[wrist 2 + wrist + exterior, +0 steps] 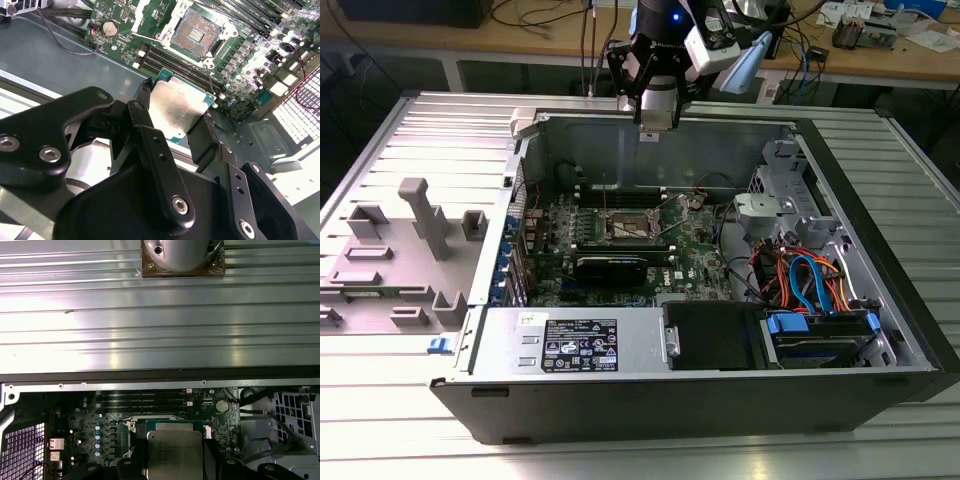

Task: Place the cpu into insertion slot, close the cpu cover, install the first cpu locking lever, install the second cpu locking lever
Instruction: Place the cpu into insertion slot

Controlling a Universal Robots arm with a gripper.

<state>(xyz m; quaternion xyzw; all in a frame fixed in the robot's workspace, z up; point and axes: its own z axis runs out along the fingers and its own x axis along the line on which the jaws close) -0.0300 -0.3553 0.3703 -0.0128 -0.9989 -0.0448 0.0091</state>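
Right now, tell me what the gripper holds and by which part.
The gripper holds the cpu by two opposite edges, with its silvery top showing.

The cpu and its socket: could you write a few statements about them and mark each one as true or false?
1. The gripper holds the cpu between its fingers. True.
2. The cpu sits in the insertion slot. False: the slot is empty and its pin field is bare.
3. The motherboard lies inside an open computer case. True.
4. The gripper presses on the motherboard. False: in the exterior view it is up near the case's rim, apart from the board.
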